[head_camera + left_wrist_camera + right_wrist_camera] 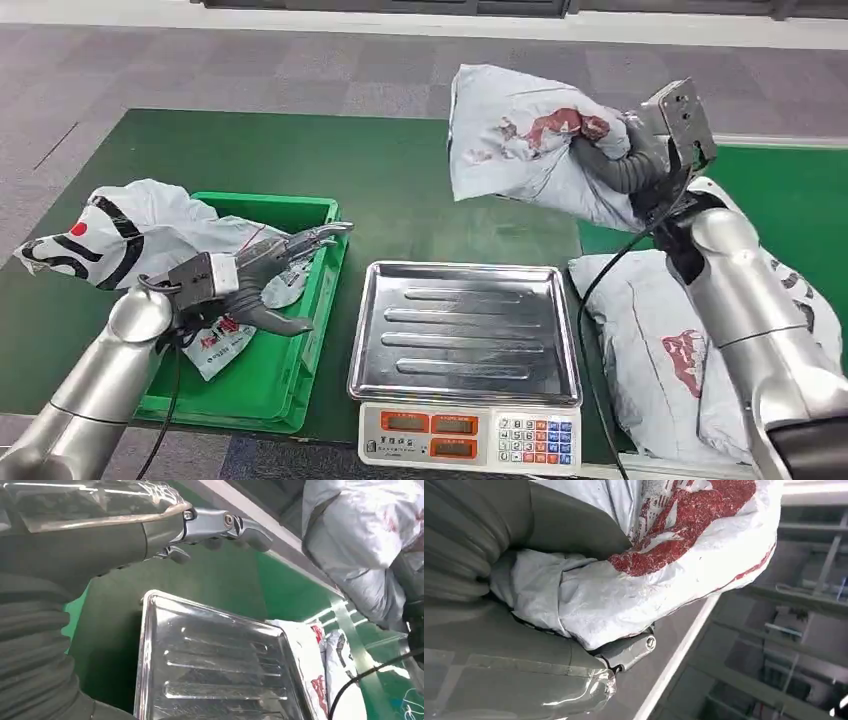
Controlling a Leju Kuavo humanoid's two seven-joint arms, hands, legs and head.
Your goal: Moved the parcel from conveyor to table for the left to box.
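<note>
Your right hand (628, 160) grips the parcel (525, 140) raised above the scale tray (465, 330); its fingers are mostly hidden in the wrapping. Your left hand (262, 285) hangs released, fingers spread, over the green bin (300, 350) left of the tray.

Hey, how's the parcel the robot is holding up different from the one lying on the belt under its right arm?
The held parcel is up in the air above the green surface, gripped by the right hand; the lying parcel rests flat on the belt beside the scale's tray, with nothing gripping it. The held parcel is bunched and creased where the hand squeezes it; the lying parcel is spread smoother. Both are grey-white plastic mailers with red print.
</note>
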